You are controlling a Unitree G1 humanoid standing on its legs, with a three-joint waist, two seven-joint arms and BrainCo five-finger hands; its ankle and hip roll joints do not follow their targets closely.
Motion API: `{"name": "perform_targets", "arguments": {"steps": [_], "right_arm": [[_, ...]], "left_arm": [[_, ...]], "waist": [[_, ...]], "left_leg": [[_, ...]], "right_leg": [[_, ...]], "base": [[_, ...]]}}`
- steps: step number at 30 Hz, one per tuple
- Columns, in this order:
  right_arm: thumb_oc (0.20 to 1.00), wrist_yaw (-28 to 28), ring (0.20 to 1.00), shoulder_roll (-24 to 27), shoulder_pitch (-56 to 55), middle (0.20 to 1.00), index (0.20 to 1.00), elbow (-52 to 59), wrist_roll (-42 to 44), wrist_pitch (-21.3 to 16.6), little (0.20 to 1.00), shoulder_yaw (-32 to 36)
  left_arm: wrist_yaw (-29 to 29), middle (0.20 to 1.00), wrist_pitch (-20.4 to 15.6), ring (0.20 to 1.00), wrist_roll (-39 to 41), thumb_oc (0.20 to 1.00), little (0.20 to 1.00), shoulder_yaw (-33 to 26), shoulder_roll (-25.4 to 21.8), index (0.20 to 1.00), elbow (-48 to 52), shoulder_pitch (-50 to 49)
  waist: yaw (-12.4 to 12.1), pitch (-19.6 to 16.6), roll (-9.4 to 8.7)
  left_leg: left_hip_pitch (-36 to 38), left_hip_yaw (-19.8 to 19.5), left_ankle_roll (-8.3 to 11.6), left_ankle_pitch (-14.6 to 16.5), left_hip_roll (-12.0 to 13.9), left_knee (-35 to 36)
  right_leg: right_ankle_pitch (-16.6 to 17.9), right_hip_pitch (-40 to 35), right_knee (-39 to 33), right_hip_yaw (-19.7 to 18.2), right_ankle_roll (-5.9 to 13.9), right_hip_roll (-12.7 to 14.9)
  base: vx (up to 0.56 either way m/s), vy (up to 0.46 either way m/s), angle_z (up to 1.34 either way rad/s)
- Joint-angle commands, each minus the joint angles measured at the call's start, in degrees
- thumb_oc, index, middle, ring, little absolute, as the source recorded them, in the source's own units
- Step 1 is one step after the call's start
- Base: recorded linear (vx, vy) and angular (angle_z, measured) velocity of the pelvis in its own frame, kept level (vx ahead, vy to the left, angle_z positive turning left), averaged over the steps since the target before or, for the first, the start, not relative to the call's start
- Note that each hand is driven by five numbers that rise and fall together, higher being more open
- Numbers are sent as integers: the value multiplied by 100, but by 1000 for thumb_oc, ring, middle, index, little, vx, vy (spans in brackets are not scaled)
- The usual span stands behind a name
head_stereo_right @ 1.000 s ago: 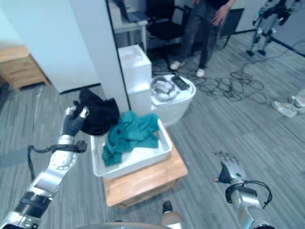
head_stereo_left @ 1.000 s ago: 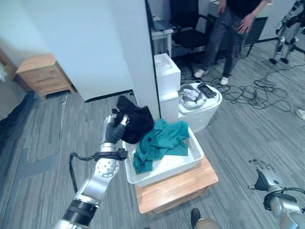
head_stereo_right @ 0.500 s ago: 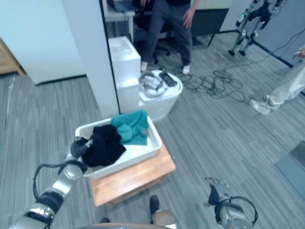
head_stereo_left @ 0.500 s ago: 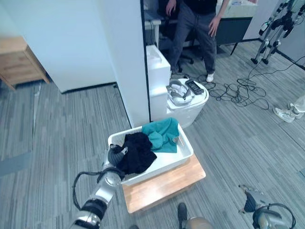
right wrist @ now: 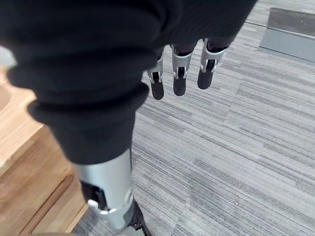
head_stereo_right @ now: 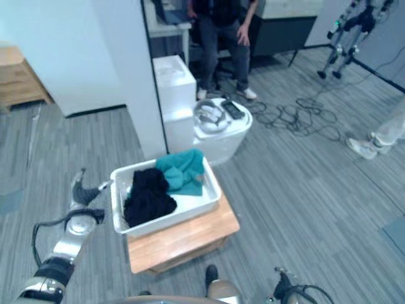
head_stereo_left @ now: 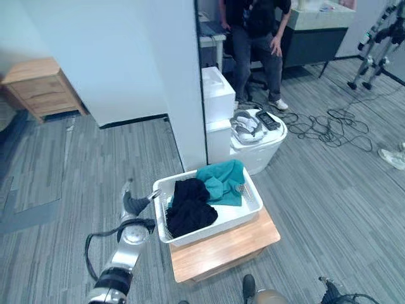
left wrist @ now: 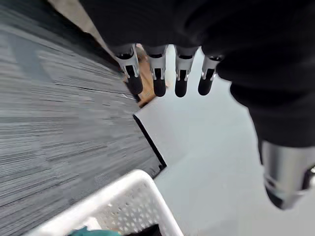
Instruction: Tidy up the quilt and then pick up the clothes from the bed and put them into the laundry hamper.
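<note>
Since the earlier frames, the black garment [head_stereo_left: 188, 207] has left the left hand [head_stereo_left: 131, 202] and is now lying inside the white perforated plastic laundry hamper [head_stereo_left: 243, 214], touching the teal garment [head_stereo_left: 223, 180] already there. Both garments are resting in the hamper on the low wooden table [head_stereo_left: 224, 246]; judged from this, the deposit step is complete, while the bed and quilt are out of sight. The left hand is hovering just beside the hamper rim, fingers [left wrist: 157, 73] straight and empty. The right hand [right wrist: 178, 69] is hanging over the grey floor [right wrist: 256, 147], fingers relaxed, holding nothing
</note>
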State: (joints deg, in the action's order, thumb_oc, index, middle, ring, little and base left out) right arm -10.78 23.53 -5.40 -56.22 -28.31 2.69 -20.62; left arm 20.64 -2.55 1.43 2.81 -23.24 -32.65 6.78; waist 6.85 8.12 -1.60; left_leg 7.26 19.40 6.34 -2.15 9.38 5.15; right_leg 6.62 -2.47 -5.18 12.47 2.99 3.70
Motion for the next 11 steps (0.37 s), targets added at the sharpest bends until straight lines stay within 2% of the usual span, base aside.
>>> {"name": "perform_targets", "arguments": {"steps": [1, 3, 5, 6, 7, 10, 11], "right_arm": [[1000, 8, 1000, 36, 470, 1000, 1000, -457, 196, 106, 1000, 117], [1000, -19, 1000, -175, 603, 1000, 1000, -723, 486, 175, 1000, 298], [1000, -8, 1000, -236, 621, 1000, 1000, -751, 538, 174, 1000, 328], [1000, -22, 1000, -324, 687, 1000, 1000, -774, 653, 171, 1000, 349], [1000, -22, 1000, -325, 690, 1000, 1000, -774, 653, 170, 1000, 350], [1000, -30, 1000, -463, 790, 1000, 1000, -853, 808, 138, 1000, 351], [1000, 6, 1000, -517, 899, 1000, 1000, -822, 703, 135, 1000, 169]], "left_arm": [[84, 1000, -236, 1000, 376, 1000, 1000, -138, -149, 1000, -402, 44], [-43, 1000, -188, 1000, 534, 1000, 1000, -308, 145, 1000, -1016, -496], [-124, 1000, -149, 1000, 520, 1000, 1000, -316, 231, 1000, -1275, -664], [-204, 1000, -23, 1000, 339, 1000, 1000, -279, 373, 1000, -1986, -907], [-204, 1000, -25, 1000, 339, 1000, 1000, -280, 373, 1000, -1990, -903], [-321, 1000, 198, 1000, -15, 1000, 1000, -214, 577, 1000, -3180, -1142], [-414, 1000, 354, 1000, -111, 1000, 1000, -318, 646, 1000, -3810, -1299]], "waist": [[-148, 37, 126], [-295, 16, 136], [-340, -13, 137], [-415, -8, 131], [-416, -22, 131], [-516, -37, 110], [-629, -44, 67]], "left_leg": [[74, -3, 174, 184, -3, -15], [109, -92, 150, 200, -27, -15], [94, -115, 137, 204, -37, -15], [144, -138, 117, 232, -59, -15], [122, -138, 116, 221, -58, -15], [127, -176, 82, 261, -97, -15], [103, -226, 67, 294, -125, -15]], "right_leg": [[-843, -560, 77, 338, 618, 399], [-858, -625, 85, 394, 615, 429], [-852, -624, 79, 412, 610, 437], [-852, -676, 76, 430, 620, 460], [-842, -654, 74, 429, 616, 459], [-810, -662, 62, 468, 635, 508], [-798, -668, 53, 510, 653, 538]], "base": [[-20, 9, 5], [-26, 26, 16], [-12, 32, 23], [-11, 31, 16], [-12, 57, 11], [-23, 64, 16], [-30, 96, 17]]}}
